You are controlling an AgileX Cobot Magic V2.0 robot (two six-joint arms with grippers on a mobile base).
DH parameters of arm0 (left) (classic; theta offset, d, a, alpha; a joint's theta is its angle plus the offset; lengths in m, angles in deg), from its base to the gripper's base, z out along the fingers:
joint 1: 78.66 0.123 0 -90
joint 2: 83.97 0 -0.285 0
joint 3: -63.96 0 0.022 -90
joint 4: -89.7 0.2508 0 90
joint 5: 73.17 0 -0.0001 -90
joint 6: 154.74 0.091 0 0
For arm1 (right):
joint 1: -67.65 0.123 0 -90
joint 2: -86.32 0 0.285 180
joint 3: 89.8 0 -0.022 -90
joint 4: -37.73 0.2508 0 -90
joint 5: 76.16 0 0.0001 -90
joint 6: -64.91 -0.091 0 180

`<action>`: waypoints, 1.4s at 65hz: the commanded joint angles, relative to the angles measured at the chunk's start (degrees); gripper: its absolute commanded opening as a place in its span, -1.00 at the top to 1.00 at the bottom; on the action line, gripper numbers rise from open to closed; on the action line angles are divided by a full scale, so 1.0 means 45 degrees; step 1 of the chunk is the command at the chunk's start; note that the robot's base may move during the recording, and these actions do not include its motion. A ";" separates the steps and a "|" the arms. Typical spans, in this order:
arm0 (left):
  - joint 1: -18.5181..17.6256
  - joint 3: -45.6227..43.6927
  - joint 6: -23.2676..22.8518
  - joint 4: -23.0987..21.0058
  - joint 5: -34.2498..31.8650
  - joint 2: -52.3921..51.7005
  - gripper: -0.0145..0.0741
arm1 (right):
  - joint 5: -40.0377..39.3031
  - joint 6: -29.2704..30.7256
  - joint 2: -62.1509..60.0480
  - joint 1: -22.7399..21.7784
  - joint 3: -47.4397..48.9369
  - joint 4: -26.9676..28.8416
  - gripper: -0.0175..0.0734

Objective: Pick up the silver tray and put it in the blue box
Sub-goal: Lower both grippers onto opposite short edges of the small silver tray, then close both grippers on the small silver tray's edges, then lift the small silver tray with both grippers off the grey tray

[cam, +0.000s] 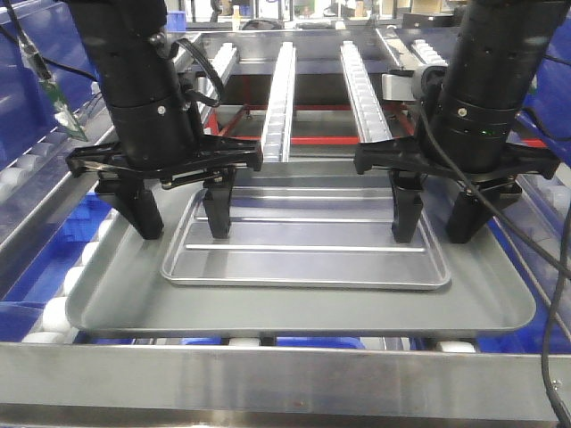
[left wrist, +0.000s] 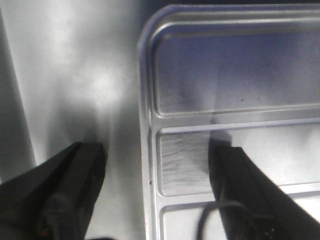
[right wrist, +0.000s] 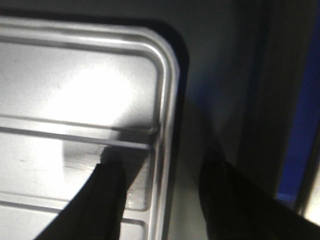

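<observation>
The silver tray point(cam: 303, 259), with two long ridges, lies flat inside the larger plain grey tray point(cam: 125, 299). My left gripper point(cam: 183, 230) is open and straddles the silver tray's left rim, one finger outside on the grey tray and one inside. The left wrist view shows the same: gripper point(left wrist: 156, 150), silver tray point(left wrist: 225, 75). My right gripper point(cam: 435, 234) is open and straddles the right rim, as the right wrist view shows: gripper point(right wrist: 162, 162), silver tray point(right wrist: 75, 85). No whole blue box shows; only blue plastic beneath the rollers point(cam: 85, 218) and at the left and right edges.
The grey tray rests on a roller conveyor with white rollers point(cam: 53, 312) at its left. Two roller rails point(cam: 284, 98) run away at the back. A steel front rail point(cam: 285, 374) crosses the near edge. Cables point(cam: 562, 259) hang by the right arm.
</observation>
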 commanded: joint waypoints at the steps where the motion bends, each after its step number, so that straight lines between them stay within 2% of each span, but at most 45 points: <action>1: 0.0108 -0.0431 -0.0112 0.0077 -0.0401 -0.0585 -0.13 | -0.0487 0.0019 -0.0356 -0.0025 0.0368 -0.0305 -0.36; 19: 0.0261 -0.0431 -0.0112 0.0133 -0.0357 -0.0394 -0.13 | -0.0472 0.0019 -0.0340 -0.0025 0.0368 -0.0541 -0.36; 23: 0.0261 -0.0431 -0.0112 0.0133 -0.0357 -0.0394 -0.07 | -0.0472 0.0019 -0.0340 -0.0025 0.0368 -0.0541 -0.29; 28: 0.0261 -0.0431 -0.0112 0.0133 -0.0322 -0.0394 0.08 | -0.0472 0.0019 -0.0340 -0.0025 0.0368 -0.0541 -0.11; 41: 0.0261 -0.0431 -0.0112 0.0318 -0.0316 -0.0394 0.77 | -0.0271 0.0019 -0.0340 -0.0025 0.0368 -0.0541 0.49; 45: 0.0261 -0.0431 -0.0112 0.0310 -0.0316 -0.0394 0.93 | -0.0219 0.0019 -0.0340 -0.0025 0.0368 -0.0541 0.48; 48: 0.0261 -0.0431 -0.0112 0.0310 -0.0316 -0.0394 0.88 | -0.0207 0.0019 -0.0340 -0.0025 0.0368 -0.0575 0.49; 62: 0.0261 -0.0431 -0.0295 0.0366 0.0008 -0.0635 0.89 | 0.0031 0.0019 -0.0695 -0.0025 0.0368 -0.0648 0.49; 79: 0.0209 -0.0431 -0.0794 0.1169 0.1294 -0.2499 0.89 | 0.1138 -0.0209 -0.2576 0.0015 0.0368 -0.0932 0.49; 85: 0.0079 -0.0431 -0.1009 0.1444 0.1499 -0.3340 0.89 | 0.1554 -0.0564 -0.3364 0.0250 0.0368 -0.1392 0.49; 91: -0.0174 -0.0431 -0.1129 0.1772 0.1912 -0.4197 0.89 | 0.2203 -0.1119 -0.4233 0.0789 0.0368 -0.2387 0.49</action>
